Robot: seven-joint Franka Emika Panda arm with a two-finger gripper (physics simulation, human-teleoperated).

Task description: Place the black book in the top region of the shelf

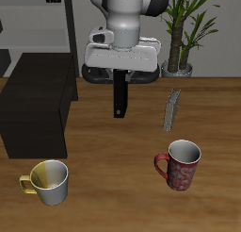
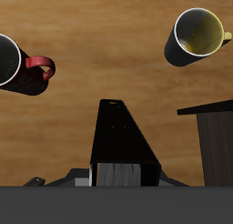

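Black book (image 1: 119,94) hangs upright, clamped in the tool (image 1: 120,75).

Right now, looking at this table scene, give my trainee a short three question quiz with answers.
1. True or false: the black book lies flat on the table.
2. What hangs from the gripper? A) red mug B) black book C) grey book
3. Which mug is nearer the shelf?

Key:
1. False; it is held upright in the air.
2. B.
3. The mug with the yellow inside, not the red mug.
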